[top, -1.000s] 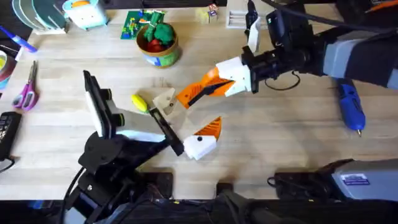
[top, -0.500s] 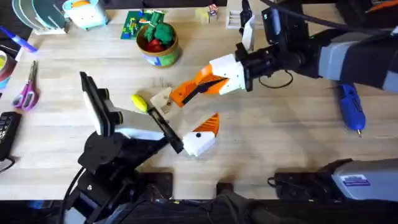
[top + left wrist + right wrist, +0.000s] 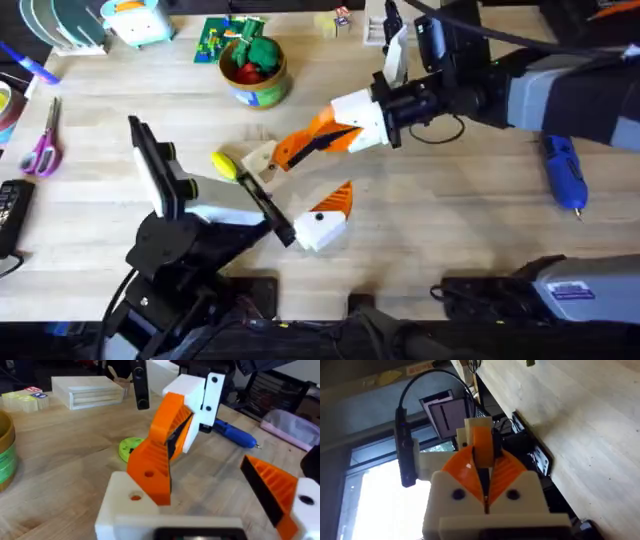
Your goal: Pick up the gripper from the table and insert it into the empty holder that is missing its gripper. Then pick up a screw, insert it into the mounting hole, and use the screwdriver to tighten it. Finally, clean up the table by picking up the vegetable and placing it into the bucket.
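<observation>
My right gripper point(image 3: 300, 147) reaches in from the right, shut on the orange ribbed gripper point(image 3: 281, 156). The piece's tip sits against the cream holder point(image 3: 262, 161); in the left wrist view the gripper point(image 3: 150, 472) rests on the holder point(image 3: 122, 510) beside its mounting hole. My left gripper point(image 3: 292, 192) is open: the holder is one of its fingers, the other a white block with an orange pad point(image 3: 325, 218). The yellow vegetable point(image 3: 225, 165) lies just left of the holder. The bucket point(image 3: 256, 92) stands at the back holding red and green produce. The blue screwdriver point(image 3: 563, 172) lies at the far right.
Purple scissors point(image 3: 42, 145) lie at the left edge and a black device point(image 3: 10, 212) sits below them. A white slatted box point(image 3: 380, 30) and a green brick plate point(image 3: 212, 40) are at the back. A lime-green disc point(image 3: 131, 448) lies behind the holder.
My right gripper has carried the orange gripper a little left and back, bringing its tip closer onto the holder. The left arm has barely moved.
</observation>
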`<state>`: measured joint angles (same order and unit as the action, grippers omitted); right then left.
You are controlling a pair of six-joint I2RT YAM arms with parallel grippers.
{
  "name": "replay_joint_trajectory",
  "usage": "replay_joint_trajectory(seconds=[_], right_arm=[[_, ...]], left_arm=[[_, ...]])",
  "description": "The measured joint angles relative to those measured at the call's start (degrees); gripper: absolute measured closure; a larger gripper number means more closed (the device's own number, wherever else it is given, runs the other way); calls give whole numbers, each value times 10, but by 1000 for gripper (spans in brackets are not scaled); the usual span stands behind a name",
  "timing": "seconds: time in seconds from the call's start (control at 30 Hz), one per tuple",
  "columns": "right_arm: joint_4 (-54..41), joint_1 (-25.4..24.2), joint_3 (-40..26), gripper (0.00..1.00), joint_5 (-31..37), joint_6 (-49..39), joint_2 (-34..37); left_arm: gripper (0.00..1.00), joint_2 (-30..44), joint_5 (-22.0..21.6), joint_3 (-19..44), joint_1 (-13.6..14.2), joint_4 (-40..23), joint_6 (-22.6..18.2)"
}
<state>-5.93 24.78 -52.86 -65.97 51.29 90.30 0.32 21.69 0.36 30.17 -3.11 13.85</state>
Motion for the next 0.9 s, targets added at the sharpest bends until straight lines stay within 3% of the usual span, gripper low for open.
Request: replay_joint_trajectory(seconds=[0.23, 0.67, 0.9], right_arm=[[30, 9, 0, 992, 7, 30, 15], [94, 88, 0, 992, 112, 128, 15], [100, 96, 0, 992, 132, 139, 15]], left_arm=[[8, 0, -2, 0, 0, -1, 2], [9, 5, -34, 0, -5, -3, 21], [8, 5, -44, 0, -6, -3, 26]])
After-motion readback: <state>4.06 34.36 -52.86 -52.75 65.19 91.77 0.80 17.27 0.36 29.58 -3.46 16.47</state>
